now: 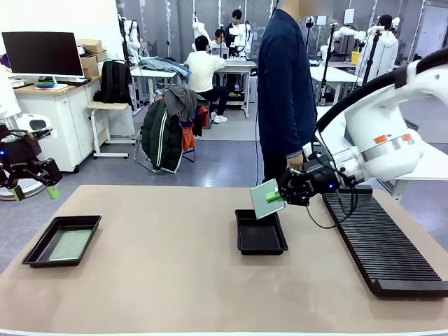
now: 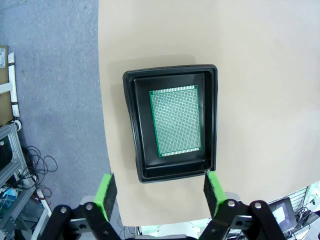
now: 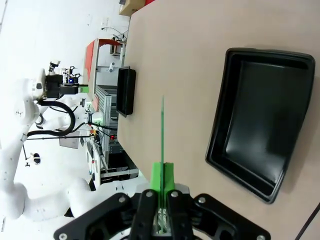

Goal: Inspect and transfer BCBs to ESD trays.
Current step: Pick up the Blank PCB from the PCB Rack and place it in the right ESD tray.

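Trays first: you had two black ESD trays on the tan counter (image 1: 175,280). The left tray (image 1: 36,252) sat near the counter's left edge and held one BCB (image 2: 176,122), lying flat on its floor with black showing all round it; in the left wrist view you could see its perforated grid face and green border. The middle tray (image 1: 260,245) sat near the counter's centre with a bare, glossy floor.

Your right gripper (image 1: 274,197) hung above the middle tray's far rim, its fingers (image 3: 162,175) pressed together on the edge of a second BCB (image 1: 265,199). That board was off the counter, tilted, with its face turned toward the camera in the front view; in the right wrist view you saw it edge-on as a thin green line rising from the pads.

Your left gripper (image 2: 161,192) was held up beyond the counter's left end, above and apart from the left tray, its fingers (image 2: 106,192) spread wide with nothing between them.

A long black ribbed rack (image 1: 381,245) lay along the right side of the counter. A person in a dark jacket (image 1: 285,84) stood at the far side. Behind them you had grey floor, a monitor (image 1: 43,54) on a white cabinet, and a chair draped with coats (image 1: 168,133).
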